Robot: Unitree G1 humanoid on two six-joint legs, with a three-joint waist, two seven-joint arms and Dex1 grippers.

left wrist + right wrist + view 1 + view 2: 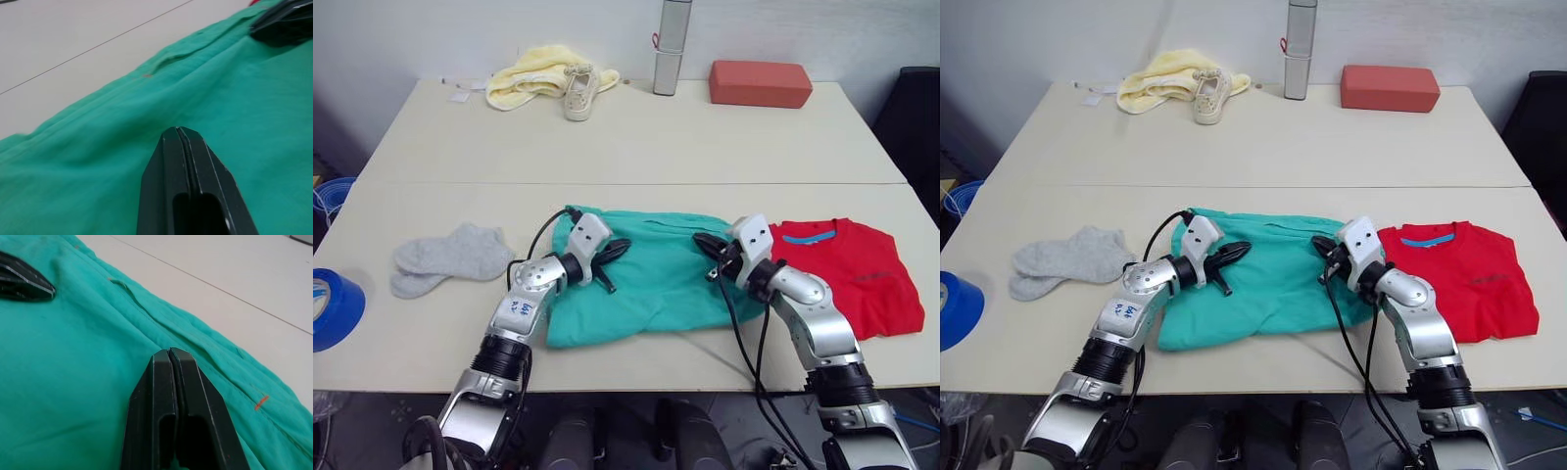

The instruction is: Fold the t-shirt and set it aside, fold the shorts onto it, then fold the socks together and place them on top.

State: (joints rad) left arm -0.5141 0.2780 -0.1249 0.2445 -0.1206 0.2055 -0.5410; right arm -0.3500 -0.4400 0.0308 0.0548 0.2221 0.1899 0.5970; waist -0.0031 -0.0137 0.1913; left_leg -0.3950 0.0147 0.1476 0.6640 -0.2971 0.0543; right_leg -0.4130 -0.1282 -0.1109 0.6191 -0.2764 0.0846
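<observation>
Near table edge: left gripper point(615, 249) and right gripper point(705, 242), jaws pressed fully together, holding nothing, tips low over the shorts point(651, 284), arms angled inward toward each other. Shorts spread flat at centre front, overlapping the t-shirt point(850, 271) toward the right edge. Socks point(445, 257) together, toward the left edge.

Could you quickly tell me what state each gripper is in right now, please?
Left gripper: shut, empty, over the teal-green cloth shorts.
Right gripper: shut, empty, over the same shorts.
</observation>
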